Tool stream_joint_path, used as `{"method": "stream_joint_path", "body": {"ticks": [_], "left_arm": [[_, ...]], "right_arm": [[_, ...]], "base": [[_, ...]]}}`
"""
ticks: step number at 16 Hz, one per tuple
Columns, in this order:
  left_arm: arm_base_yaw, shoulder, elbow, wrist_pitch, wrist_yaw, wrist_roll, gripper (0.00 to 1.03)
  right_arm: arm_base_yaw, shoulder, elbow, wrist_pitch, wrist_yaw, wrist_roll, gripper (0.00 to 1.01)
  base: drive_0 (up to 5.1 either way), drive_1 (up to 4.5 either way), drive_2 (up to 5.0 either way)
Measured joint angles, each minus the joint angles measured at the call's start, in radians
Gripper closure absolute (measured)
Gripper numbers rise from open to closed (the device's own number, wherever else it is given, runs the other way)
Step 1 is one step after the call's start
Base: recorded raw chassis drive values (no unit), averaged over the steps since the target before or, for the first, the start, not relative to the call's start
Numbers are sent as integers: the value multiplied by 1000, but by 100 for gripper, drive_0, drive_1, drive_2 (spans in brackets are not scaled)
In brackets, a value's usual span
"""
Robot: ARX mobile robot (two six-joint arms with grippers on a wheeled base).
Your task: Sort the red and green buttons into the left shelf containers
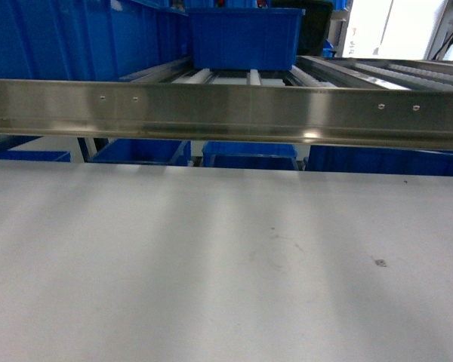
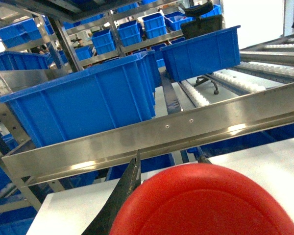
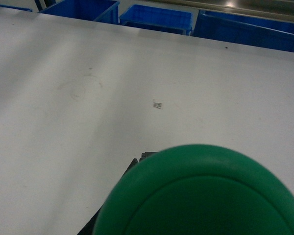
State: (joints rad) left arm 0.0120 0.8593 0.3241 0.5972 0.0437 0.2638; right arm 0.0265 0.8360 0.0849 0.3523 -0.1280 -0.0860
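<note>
Red button [image 2: 206, 203] filling the bottom of the left wrist view, seemingly carried in the left tool, one dark finger [image 2: 122, 196] visible beside the cap; actual clench impossible to confirm. Green button [image 3: 201, 193] likewise close under the right wrist camera, apparently carried by the right tool above the white surface [image 1: 211, 264]; grip not visible. Neither arm visible in the head view. Large blue bin [image 2: 83, 100] just beyond the steel rail [image 2: 186, 129]. Best to lift clear of the rail first, centre over the bin's open top, then release low to avoid bounce
</note>
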Motion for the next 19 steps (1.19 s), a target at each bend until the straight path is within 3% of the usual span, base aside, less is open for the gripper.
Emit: {"method": "stream_joint_path", "body": {"ticks": [19], "left_arm": [[1,2,0,-5,-1,-2,76]], "right_arm": [[0,0,0,-2,0,0,74]], "base": [[-499,242,242]]}}
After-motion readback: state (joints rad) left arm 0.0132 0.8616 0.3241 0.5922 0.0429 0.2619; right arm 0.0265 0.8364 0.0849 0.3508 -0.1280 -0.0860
